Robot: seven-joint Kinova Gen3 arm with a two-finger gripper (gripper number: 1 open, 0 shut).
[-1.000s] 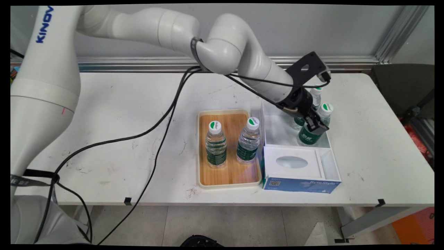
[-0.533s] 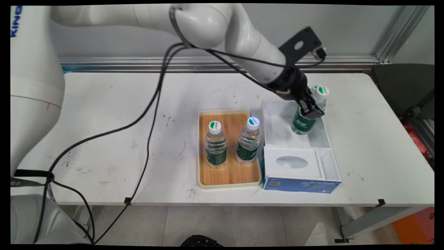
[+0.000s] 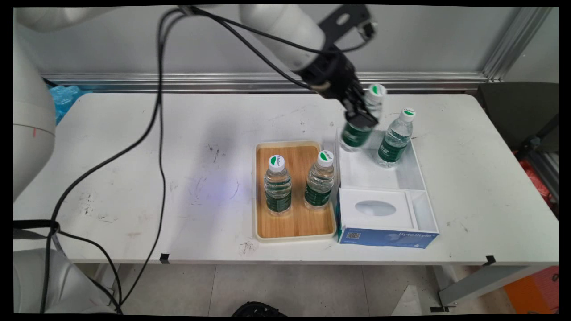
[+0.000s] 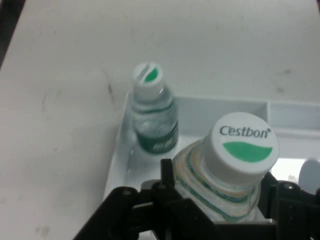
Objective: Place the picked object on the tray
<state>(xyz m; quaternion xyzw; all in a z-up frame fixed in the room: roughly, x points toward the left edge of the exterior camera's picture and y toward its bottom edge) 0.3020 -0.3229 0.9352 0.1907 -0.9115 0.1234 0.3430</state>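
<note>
My black gripper [image 3: 359,117] is shut on a small water bottle [image 3: 362,129] with a green label and white cap, holding it tilted in the air above the far left corner of the white box [image 3: 417,167]. In the hand view the held bottle [image 4: 235,170] sits between my fingers [image 4: 167,175], its cap reading Cestbon. A second bottle [image 3: 395,137] stands upright inside the box at its far end, seen in the hand view as the smaller bottle [image 4: 150,117]. Two more bottles [image 3: 277,185] [image 3: 320,179] stand on the wooden tray [image 3: 294,227] left of the box.
The box's near part has a white insert with an oval hole [image 3: 375,207] and a blue front face. Black cables [image 3: 156,116] hang from the arm over the table's left half. A dark chair [image 3: 519,113] stands past the table's right end.
The gripper has lifted the bottle out of the box, moving up and to the left. One bottle stays standing in the box.
</note>
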